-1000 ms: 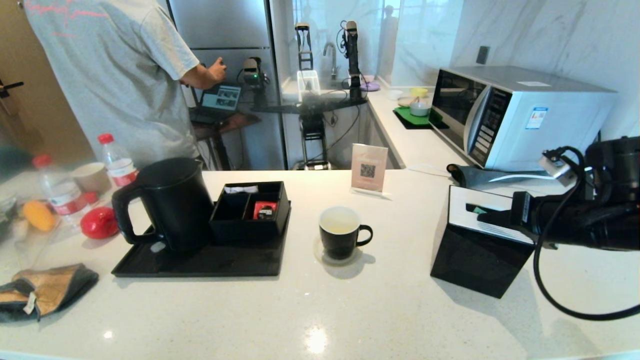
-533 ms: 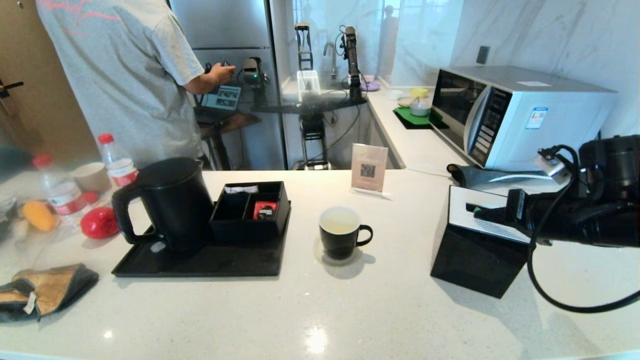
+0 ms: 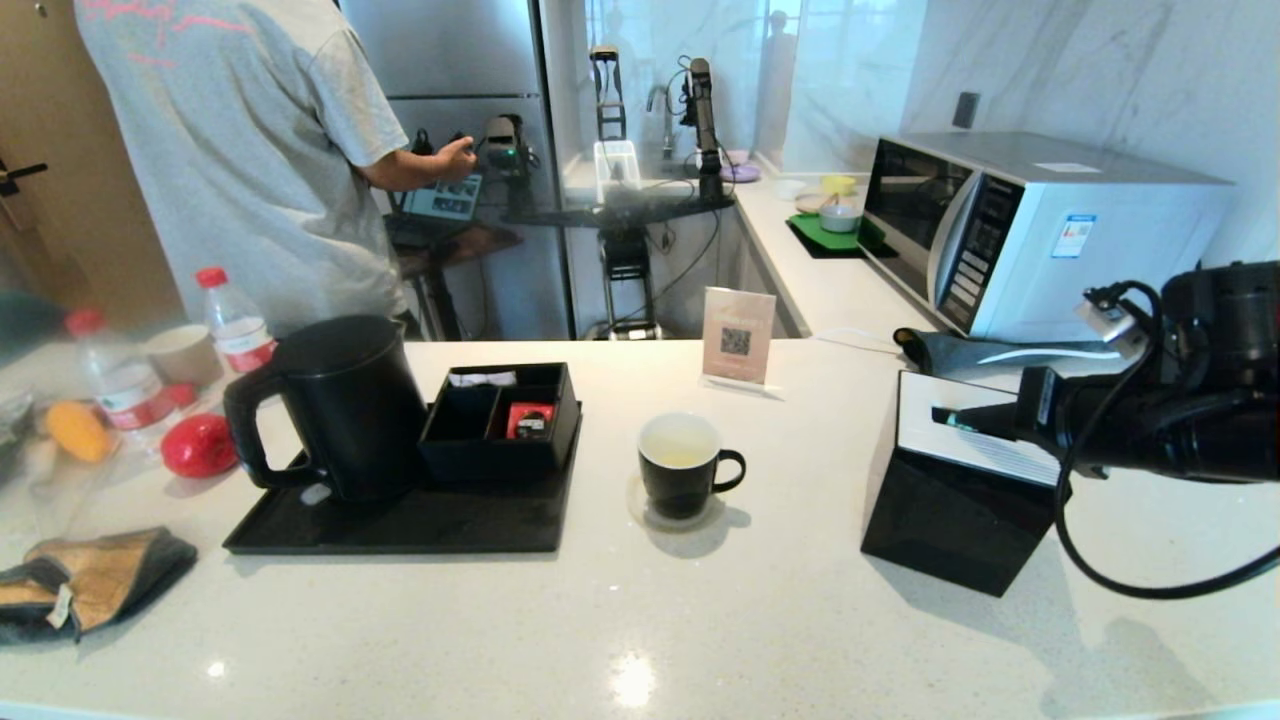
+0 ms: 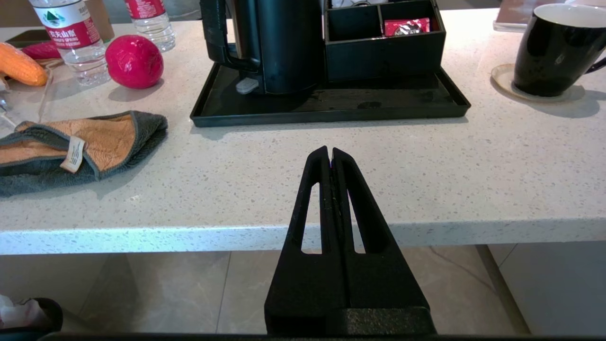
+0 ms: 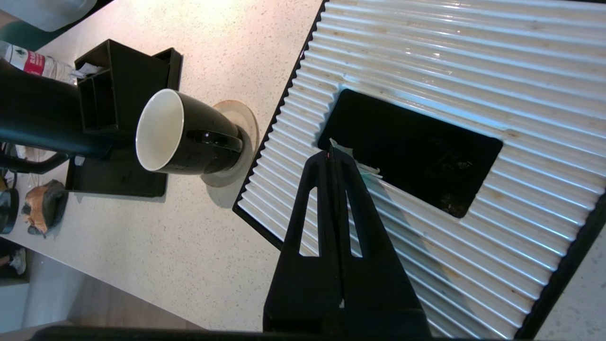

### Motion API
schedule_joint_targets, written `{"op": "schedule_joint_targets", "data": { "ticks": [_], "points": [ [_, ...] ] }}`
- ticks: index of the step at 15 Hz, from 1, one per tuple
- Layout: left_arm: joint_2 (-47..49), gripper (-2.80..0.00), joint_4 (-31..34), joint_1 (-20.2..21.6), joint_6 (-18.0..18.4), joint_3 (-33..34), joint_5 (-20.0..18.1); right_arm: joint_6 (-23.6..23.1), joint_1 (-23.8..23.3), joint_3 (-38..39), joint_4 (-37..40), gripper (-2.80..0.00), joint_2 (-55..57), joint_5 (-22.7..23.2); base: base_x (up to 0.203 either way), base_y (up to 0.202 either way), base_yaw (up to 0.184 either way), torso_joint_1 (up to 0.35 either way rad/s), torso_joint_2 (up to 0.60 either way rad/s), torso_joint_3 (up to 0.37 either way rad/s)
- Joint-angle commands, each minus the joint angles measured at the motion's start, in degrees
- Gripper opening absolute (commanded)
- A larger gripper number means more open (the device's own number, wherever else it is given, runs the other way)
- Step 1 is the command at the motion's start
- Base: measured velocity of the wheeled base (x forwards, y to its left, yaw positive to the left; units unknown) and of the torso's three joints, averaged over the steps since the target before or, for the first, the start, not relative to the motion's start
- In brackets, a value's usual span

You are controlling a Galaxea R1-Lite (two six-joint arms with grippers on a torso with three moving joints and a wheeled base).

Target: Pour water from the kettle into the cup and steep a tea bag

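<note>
Water's in the cup (image 3: pixel 682 462) on the counter (image 3: pixel 640 620), kettle (image 3: pixel 340 405) parked on its tray, right tool (image 5: pixel 333 154) clenched on a pale scrap over the ribbed box, left tool (image 4: pixel 330 154) clenched empty, tea bag already steeping.

Black kettle (image 3: pixel 340 405) upright on tray, black cup (image 3: pixel 685 465) upright on coaster
</note>
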Motion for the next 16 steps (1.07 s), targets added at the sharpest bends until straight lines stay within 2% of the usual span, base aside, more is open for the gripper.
{"op": "schedule_joint_targets", "data": {
  "ticks": [1, 16],
  "points": [
    [0.0, -2.80, 0.0, 0.0, 0.0, 0.0, 0.0, 0.1, 0.0, 0.0, -0.1, -2.80, 0.2, 0.2, 0.000, 0.000, 0.000, 0.000, 0.00, 0.000],
    [0.0, -2.80, 0.0, 0.0, 0.0, 0.0, 0.0, -0.2, -1.5, 0.2, -0.2, -2.80, 1.1, -0.2, 0.000, 0.000, 0.000, 0.000, 0.00, 0.000]
  ]
}}
